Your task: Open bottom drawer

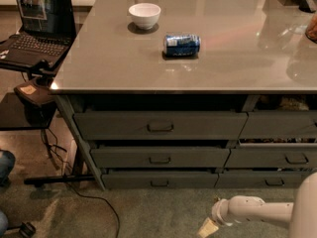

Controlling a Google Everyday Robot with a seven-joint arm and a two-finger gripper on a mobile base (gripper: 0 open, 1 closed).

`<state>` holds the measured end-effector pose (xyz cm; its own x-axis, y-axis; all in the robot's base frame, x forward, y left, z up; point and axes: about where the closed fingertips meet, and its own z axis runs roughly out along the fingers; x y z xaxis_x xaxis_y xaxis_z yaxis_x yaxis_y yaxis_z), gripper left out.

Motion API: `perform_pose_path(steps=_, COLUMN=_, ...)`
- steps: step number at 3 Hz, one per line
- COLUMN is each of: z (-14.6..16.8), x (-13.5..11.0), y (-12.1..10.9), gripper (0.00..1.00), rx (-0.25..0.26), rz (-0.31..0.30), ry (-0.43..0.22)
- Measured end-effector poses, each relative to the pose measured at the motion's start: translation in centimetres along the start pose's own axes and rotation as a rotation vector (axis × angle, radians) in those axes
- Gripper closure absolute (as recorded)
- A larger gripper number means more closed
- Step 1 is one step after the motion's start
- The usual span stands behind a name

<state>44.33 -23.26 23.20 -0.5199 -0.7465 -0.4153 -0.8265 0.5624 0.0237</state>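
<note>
The bottom drawer (158,180) is the slimmest dark-grey front of the left stack, just above the floor, with a small loop handle (159,183) at its centre. It stands about flush with the drawers above it. My gripper (207,228) is low at the bottom edge of the view, right of and in front of that handle, above the floor and apart from the drawer. My white arm (262,212) reaches in from the lower right.
Two taller drawers (159,127) sit above the bottom one, and a neighbouring stack (277,157) is to the right. On the grey counter are a white bowl (144,15) and a lying blue can (182,44). A laptop (34,26) on a stand and floor cables (74,192) are at left.
</note>
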Motion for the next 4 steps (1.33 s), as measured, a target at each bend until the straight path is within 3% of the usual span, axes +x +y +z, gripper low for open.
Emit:
perform_pose_path(steps=1, z=4.3, x=-3.8, y=-1.0, gripper=0.0, rx=0.011, rz=-0.123, ry=-0.053)
perform_pose_path(steps=2, z=5.9, x=-10.2, y=-1.3, gripper=0.0, rx=0.025, rz=-0.254, ry=-0.151)
perform_pose_path(steps=3, z=6.0, x=-11.9, y=-1.1, gripper=0.0, rx=0.026, rz=-0.278, ry=-0.177)
perform_pose_path(steps=4, z=7.1, x=-11.6, y=-2.0, gripper=0.0, rx=0.025, rz=-0.288, ry=-0.174)
